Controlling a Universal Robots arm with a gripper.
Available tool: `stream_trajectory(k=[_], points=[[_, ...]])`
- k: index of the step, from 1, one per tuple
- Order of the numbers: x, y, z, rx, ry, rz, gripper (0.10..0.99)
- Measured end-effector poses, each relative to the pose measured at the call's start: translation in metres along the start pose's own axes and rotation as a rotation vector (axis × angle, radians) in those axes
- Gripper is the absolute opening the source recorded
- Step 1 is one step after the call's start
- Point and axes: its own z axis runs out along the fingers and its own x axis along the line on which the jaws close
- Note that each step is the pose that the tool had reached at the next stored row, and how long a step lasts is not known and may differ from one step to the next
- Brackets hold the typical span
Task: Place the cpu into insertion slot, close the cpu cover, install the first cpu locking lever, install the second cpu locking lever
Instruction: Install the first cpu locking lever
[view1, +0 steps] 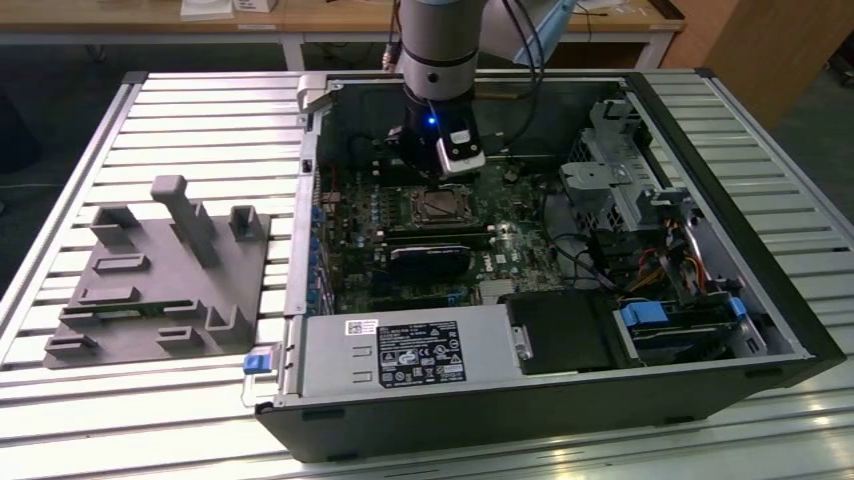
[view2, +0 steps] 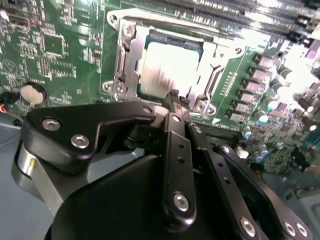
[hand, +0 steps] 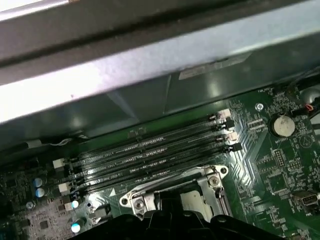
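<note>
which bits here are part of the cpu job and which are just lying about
Part of the job:
- cpu, seated in the socket
- insertion slot
- cpu cover, down around the chip
- gripper, at the socket's edge

Just lying about:
- grey fixture tray outside the case
- graphics card
- memory slots
- coin battery
- power supply

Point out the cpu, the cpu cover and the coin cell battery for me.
cpu (view2: 167, 67), second wrist view, middle of its pale metal top.
cpu cover (view2: 131, 65), second wrist view, silvery frame strip beside the chip.
coin cell battery (hand: 283, 125), first wrist view, centre of its round face.
</note>
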Motion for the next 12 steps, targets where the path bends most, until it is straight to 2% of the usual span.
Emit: stream_trajectory(k=[1,5,7,9,12], points=[[-0.0001,0.0,0.0,0.004,-0.0013,0.0,0.106],[-0.0001,-0.0002,-0.0001,0.062,-0.0201,-0.003,0.106],[-0.0002,-0.0004,-0.0001,0.081,-0.0266,-0.004,0.106],[-0.0006,-0.0011,0.0,0.089,-0.0292,-0.005,0.106],[-0.0026,-0.0009,0.0003,0.092,-0.0301,-0.005,0.106]])
